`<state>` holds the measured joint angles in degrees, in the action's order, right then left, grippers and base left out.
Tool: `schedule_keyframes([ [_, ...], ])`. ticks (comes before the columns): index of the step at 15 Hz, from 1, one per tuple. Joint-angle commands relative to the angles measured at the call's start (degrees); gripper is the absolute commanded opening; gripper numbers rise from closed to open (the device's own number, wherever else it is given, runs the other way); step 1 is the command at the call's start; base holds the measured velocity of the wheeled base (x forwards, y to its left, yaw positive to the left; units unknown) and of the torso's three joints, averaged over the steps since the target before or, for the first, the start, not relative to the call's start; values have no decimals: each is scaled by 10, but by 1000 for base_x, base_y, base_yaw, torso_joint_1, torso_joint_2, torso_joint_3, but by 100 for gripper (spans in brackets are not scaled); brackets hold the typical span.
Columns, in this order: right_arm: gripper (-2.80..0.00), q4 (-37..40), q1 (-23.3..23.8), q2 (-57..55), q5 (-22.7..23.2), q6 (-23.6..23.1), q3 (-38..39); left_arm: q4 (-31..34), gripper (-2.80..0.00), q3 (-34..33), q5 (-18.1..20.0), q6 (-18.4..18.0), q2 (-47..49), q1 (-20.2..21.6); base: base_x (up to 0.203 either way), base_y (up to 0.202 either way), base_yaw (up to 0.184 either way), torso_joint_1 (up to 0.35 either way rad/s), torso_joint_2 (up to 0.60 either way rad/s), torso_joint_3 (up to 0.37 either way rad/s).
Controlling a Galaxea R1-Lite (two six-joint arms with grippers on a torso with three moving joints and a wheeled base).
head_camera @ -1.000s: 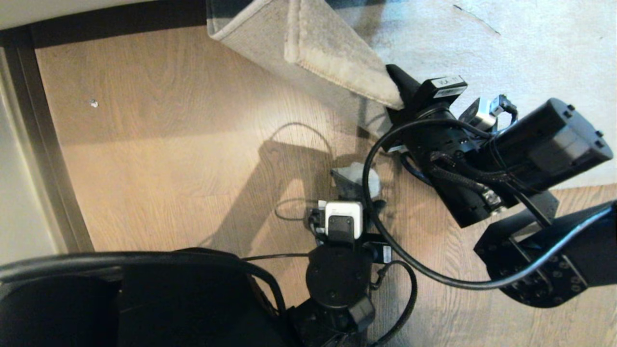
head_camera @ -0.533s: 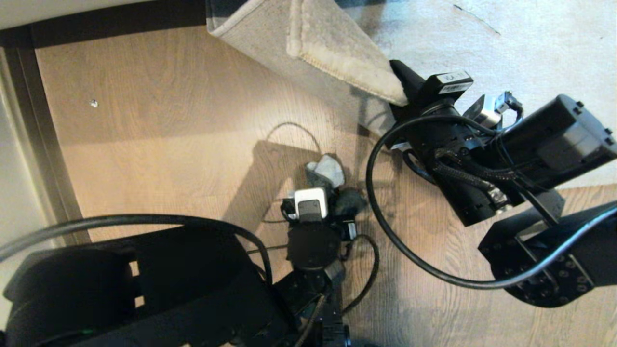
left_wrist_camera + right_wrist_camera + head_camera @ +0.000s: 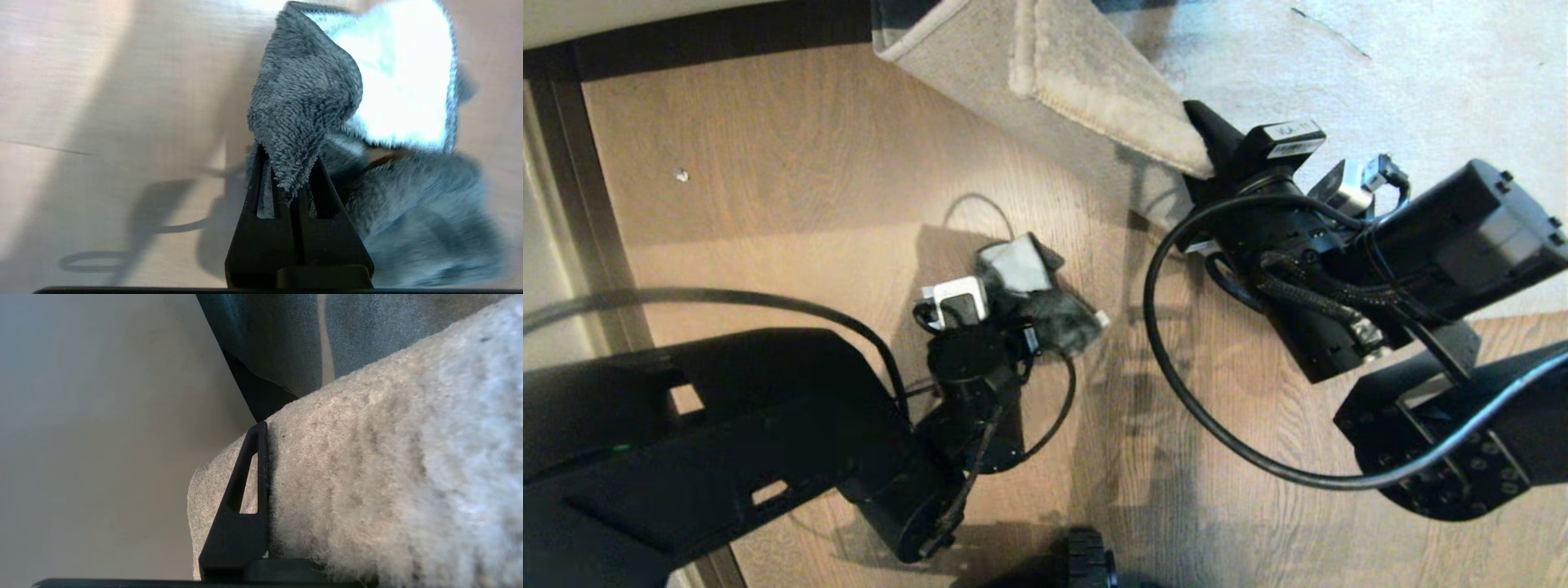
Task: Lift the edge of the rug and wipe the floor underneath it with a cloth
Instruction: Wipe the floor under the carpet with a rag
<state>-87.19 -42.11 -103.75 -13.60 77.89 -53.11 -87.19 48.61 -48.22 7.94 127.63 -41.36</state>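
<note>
Left gripper (image 3: 292, 179) pinches the cloth (image 3: 310, 106); right gripper (image 3: 1205, 159) clamps the rug edge (image 3: 1111, 98).

Left gripper: fingers pressed nearly together on a fold of the cloth, a grey terry rag with a lighter face; the rest bunches on the floor (image 3: 792, 196) at 3 o'clock of the fingertips in the head view, centre frame. Right gripper: narrowly parted, pinching the pale mottled pile at the raised corner; only one finger (image 3: 245, 498) is visible, flat against the pile. The rug edge is folded up and back, beige backing exposed, running toward 11 o'clock from the right gripper. The cloth lies at 8 o'clock of the lifted corner, well apart from it.
</note>
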Motion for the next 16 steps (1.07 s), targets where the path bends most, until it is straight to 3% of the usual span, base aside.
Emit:
schedule_keyframes([
  [1, -280, -25, -1, 0, -1, 3, 0, -28, -280, -42, -3, 5, -31, 40, 0, 0, 0, 0, 0, 0],
  [5, -280, -25, -1, 0, -1, 3, -1, -28, -280, -101, -1, 8, -79, 112, 0, 0, 0, 0, 0, 0],
  [10, -280, -25, -1, 0, -1, 3, -1, -28, -280, -247, -2, 33, -166, 121, 0, 0, 0, 0, 0, 0],
  [13, -280, -25, -1, -1, -1, 3, 3, -28, -280, -300, -17, 35, -208, 62, 0, 0, 0, 0, 0, 0],
  [16, -280, -25, -1, -2, -1, 3, 2, -28, -280, -298, -87, 35, -198, -48, 0, 0, 0, 0, 0, 0],
])
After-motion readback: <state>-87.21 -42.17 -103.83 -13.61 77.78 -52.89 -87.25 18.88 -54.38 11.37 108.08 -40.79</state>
